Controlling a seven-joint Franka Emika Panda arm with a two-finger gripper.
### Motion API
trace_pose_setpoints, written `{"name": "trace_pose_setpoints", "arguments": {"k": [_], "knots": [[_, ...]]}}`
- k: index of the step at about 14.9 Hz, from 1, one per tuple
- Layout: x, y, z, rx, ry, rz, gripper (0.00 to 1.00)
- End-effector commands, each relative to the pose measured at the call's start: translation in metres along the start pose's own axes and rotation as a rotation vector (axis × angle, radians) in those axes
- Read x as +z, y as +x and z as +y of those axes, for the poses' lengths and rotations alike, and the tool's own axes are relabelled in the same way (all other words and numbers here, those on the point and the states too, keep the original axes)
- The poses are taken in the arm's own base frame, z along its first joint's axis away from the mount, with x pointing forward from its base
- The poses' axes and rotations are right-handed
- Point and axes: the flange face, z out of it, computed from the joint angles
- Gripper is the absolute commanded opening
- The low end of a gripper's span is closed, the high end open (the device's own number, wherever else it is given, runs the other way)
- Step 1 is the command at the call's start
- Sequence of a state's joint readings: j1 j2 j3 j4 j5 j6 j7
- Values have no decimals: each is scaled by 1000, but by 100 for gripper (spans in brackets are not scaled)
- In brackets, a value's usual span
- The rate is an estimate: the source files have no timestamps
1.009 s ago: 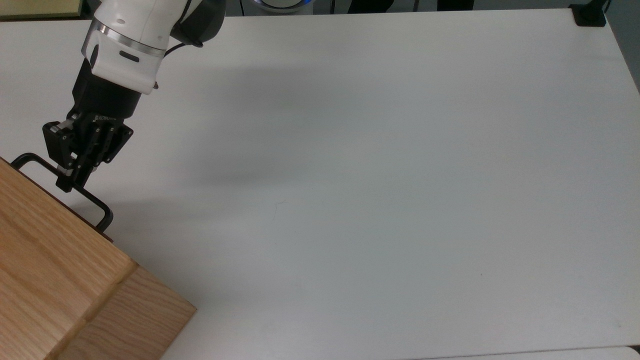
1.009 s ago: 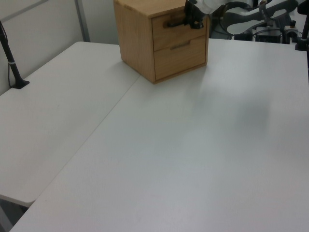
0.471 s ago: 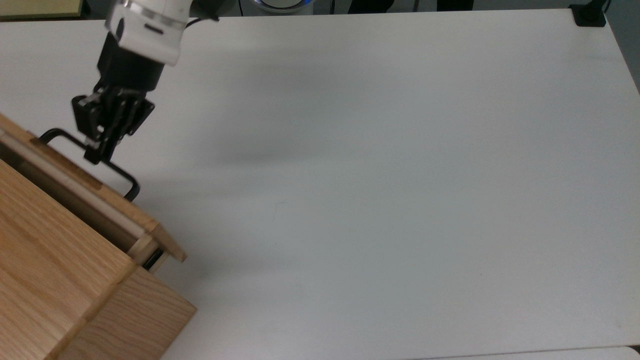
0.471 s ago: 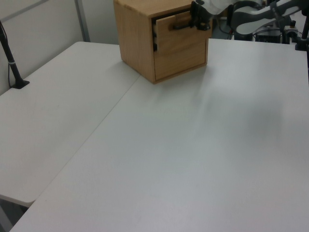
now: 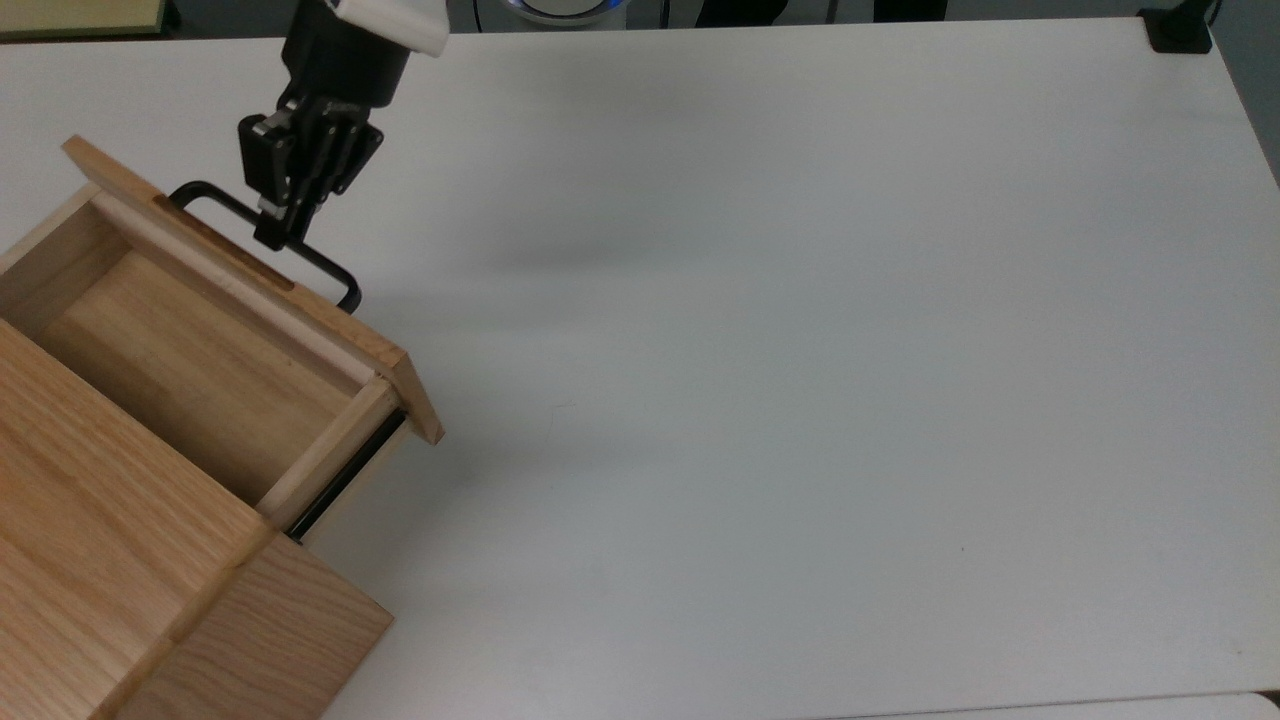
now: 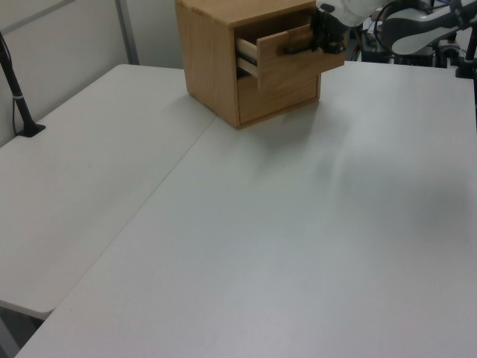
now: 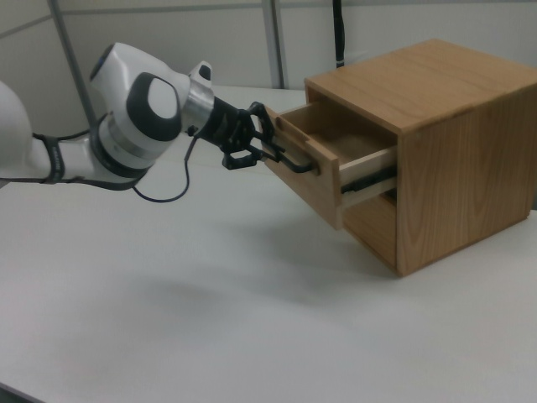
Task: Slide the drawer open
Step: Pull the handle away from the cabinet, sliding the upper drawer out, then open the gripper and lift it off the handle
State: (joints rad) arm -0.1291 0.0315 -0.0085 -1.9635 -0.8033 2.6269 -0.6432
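Note:
The light oak drawer [image 5: 200, 370] stands pulled well out of the oak cabinet [image 5: 120, 560] at the top view's left, its inside bare and a black side rail showing. My gripper [image 5: 272, 232] is shut on the drawer's black U-shaped bar handle [image 5: 325, 268], near the bar's middle. In the left view the drawer [image 6: 294, 60] juts from the cabinet's upper slot with the gripper [image 6: 319, 43] at its handle. In the right view the drawer [image 7: 323, 172] hangs out toward the arm, and the gripper [image 7: 267, 149] clasps the handle [image 7: 289, 161].
A second drawer front [image 6: 279, 95] sits shut below the open one. The white table [image 5: 800, 350] stretches wide to the top view's right. A black clamp [image 5: 1178, 30] sits at its far right corner, and a black post [image 6: 19, 97] stands at the left view's left.
The gripper has drawn back up and to the right in the top view, holding the handle. The drawer went from shut to a narrow gap to well out.

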Motion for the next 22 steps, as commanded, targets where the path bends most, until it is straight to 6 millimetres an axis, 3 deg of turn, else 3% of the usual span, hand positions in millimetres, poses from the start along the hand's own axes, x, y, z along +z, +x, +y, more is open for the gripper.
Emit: {"name": "trace_pose_setpoints", "arguments": {"k": [1, 4, 5, 6, 7, 9, 12, 15, 17, 19, 22], "knots": [[-27, 14, -12, -24, 10, -3, 2], [-28, 15, -12, -23, 12, -5, 5], [-27, 15, -11, -9, 19, -3, 19], [-28, 14, -10, 11, 27, 4, 26], [-30, 14, -6, 42, 37, 15, 44], [-39, 12, 2, 103, 60, 29, 64], [-59, 28, 2, 165, 157, 22, 66], [-94, 44, 13, 278, 332, 24, 67], [-114, 42, 19, 348, 468, 8, 82], [-139, 44, 16, 406, 587, -35, 83], [-159, 46, 12, 482, 649, -118, 84]]}}
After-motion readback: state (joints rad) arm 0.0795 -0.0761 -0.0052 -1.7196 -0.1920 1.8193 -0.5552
